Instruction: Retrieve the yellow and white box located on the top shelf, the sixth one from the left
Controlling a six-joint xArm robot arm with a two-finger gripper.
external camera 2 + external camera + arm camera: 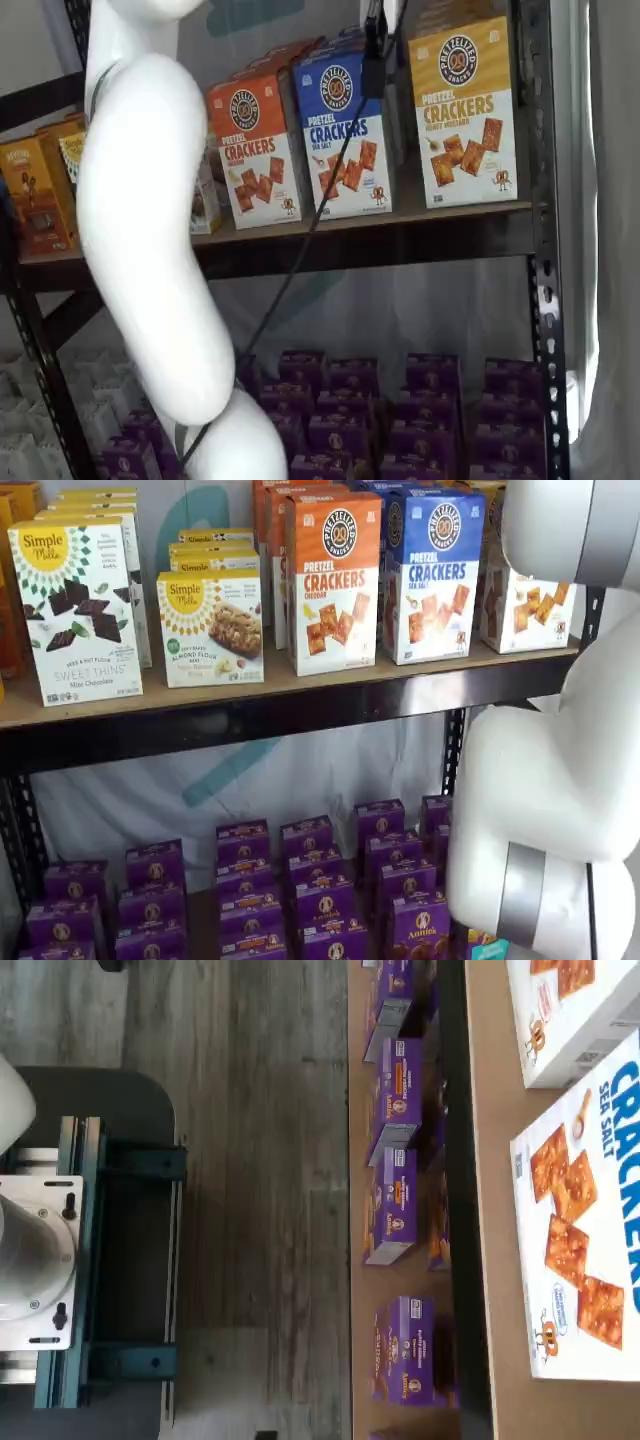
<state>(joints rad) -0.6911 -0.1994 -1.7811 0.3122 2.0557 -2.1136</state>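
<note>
The yellow and white box [461, 110] stands upright at the right end of the top shelf [400, 228], right of a blue-topped carton [345, 125]. In a shelf view the white arm hides its yellow part and only its white lower part [522, 608] shows. My gripper [376, 58] shows only as black fingers hanging from the view's top edge with a cable, in front of the gap between the blue and yellow cartons. No gap or held box can be made out. In the wrist view the shelf board [492, 1160] carries the blue Sea Salt carton [585, 1230].
An orange-topped Cheddar carton [334, 580] and Simple Mills boxes [78, 605] stand further left on the shelf. Small purple boxes [310, 880] fill the lower level. The white arm [550, 780] stands before the right upright [540, 250]. The dark mount with teal brackets [90, 1260] shows in the wrist view.
</note>
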